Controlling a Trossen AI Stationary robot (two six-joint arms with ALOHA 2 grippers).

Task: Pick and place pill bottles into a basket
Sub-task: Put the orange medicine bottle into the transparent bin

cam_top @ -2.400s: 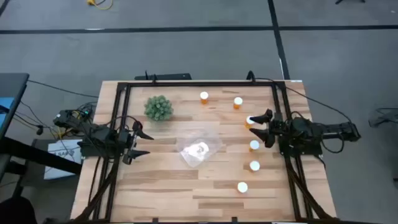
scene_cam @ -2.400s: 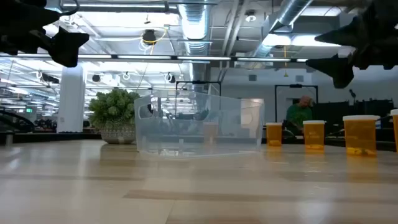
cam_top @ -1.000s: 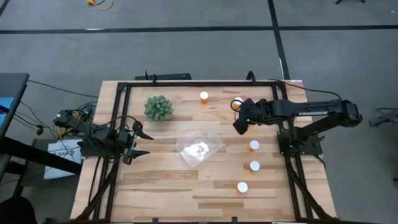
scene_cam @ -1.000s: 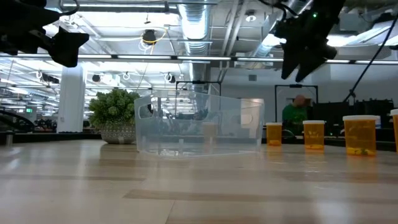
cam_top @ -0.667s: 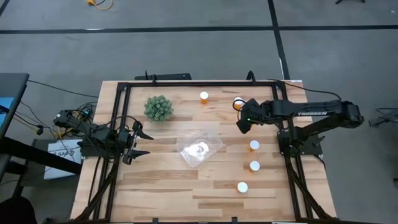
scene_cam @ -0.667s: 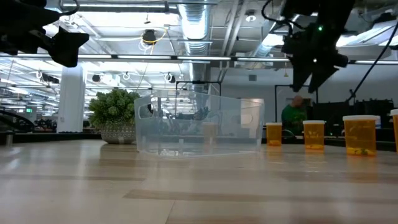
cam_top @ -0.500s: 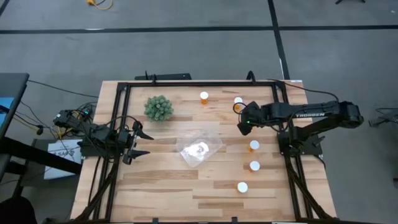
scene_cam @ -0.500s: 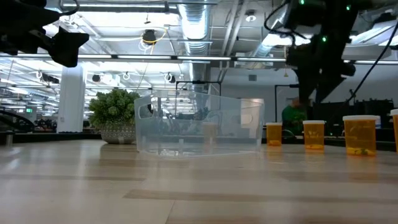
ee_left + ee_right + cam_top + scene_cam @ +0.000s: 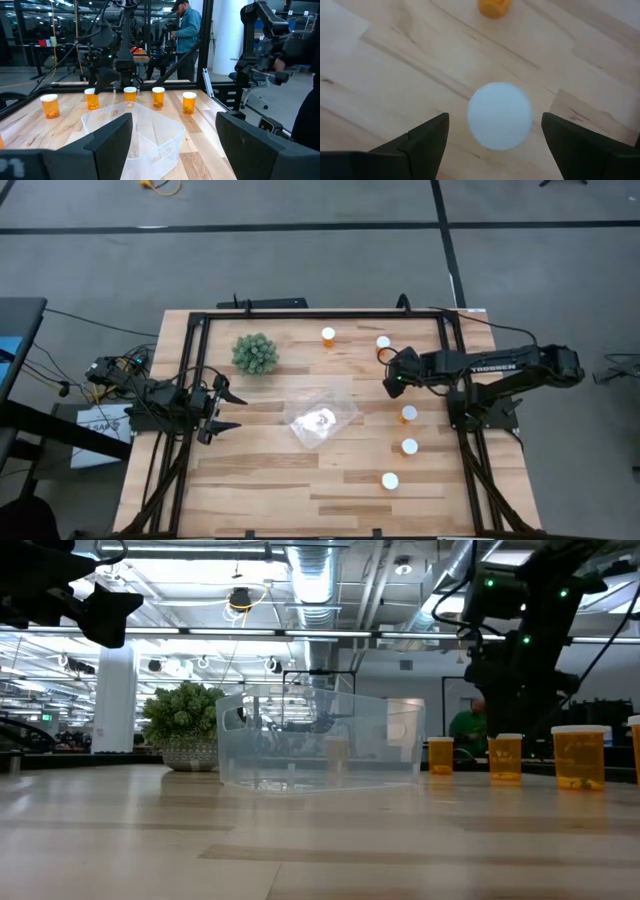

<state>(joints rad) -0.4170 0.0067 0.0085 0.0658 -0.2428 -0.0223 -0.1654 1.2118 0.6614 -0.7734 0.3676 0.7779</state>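
Observation:
Five orange pill bottles with white caps stand upright on the wooden table in the high view: (image 9: 328,335), (image 9: 383,342), (image 9: 408,413), (image 9: 409,446), (image 9: 389,480). A sixth is hidden there under my right gripper (image 9: 392,381). The right wrist view shows its white cap (image 9: 500,116) between my right gripper's (image 9: 495,116) open fingers, which point down and stand either side of it without touching. The clear basket (image 9: 320,420) sits mid-table. My left gripper (image 9: 235,411) waits open at the table's left side, facing the basket (image 9: 142,135).
A green spiky plant (image 9: 255,353) stands at the far left of the table, left of the basket in the low view (image 9: 185,725). A black frame (image 9: 320,313) runs around the table. A person (image 9: 187,30) stands in the room beyond.
My right gripper has come down from beside the sixth bottle to over it, tipping to point downward. Its fingers stay open. The bottles and the basket have not moved.

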